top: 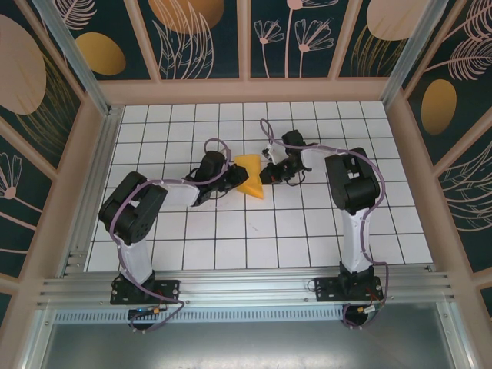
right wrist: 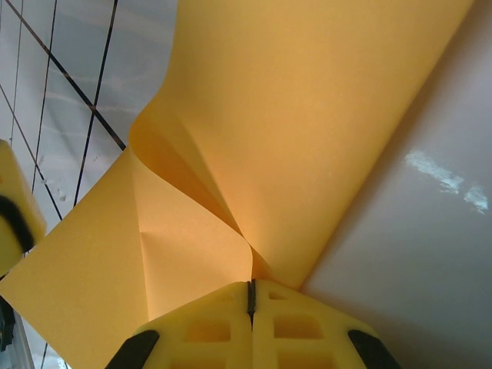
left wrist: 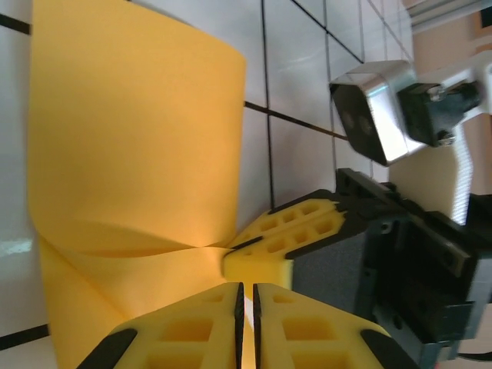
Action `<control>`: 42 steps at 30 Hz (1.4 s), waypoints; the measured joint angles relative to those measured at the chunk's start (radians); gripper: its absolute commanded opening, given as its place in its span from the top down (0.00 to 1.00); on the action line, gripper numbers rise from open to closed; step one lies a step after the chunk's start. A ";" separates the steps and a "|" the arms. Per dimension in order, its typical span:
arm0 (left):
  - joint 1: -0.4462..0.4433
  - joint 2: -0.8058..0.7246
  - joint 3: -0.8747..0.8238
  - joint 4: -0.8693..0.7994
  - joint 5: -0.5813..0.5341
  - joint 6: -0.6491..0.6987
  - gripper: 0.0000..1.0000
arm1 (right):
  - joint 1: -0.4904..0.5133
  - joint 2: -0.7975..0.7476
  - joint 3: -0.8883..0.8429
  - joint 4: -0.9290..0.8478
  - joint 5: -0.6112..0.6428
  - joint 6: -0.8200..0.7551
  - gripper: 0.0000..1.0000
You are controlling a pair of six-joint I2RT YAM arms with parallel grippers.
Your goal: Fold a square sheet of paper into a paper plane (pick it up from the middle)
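The orange square sheet of paper (top: pixel 250 181) is partly folded and stands bent up off the tiles at the table's middle, between my two grippers. My left gripper (top: pixel 233 179) meets it from the left. In the left wrist view its jaws (left wrist: pixel 246 290) are closed to a thin slit with an orange strip of the sheet (left wrist: pixel 131 138) in it. My right gripper (top: pixel 266 174) comes from the right and is shut on a fold of the sheet (right wrist: pixel 307 115), its tips (right wrist: pixel 250 286) pinched where the creases meet. The right gripper's yellow fingers (left wrist: pixel 296 227) sit just ahead of my left tips.
The white gridded table (top: pixel 269 231) is walled in by a wooden frame with patterned panels (top: pixel 192 38). Both arm bases are bolted to the metal rail (top: pixel 246 288) at the near edge. The two grippers stand almost tip to tip.
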 measured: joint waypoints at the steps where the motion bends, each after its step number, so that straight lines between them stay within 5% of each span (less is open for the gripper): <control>1: -0.001 0.000 0.000 0.018 0.006 -0.010 0.84 | 0.000 0.000 0.000 0.000 0.000 0.000 0.99; 42: -0.035 0.090 0.050 -0.143 -0.087 0.042 0.84 | 0.046 -0.045 -0.052 0.039 0.053 0.043 0.98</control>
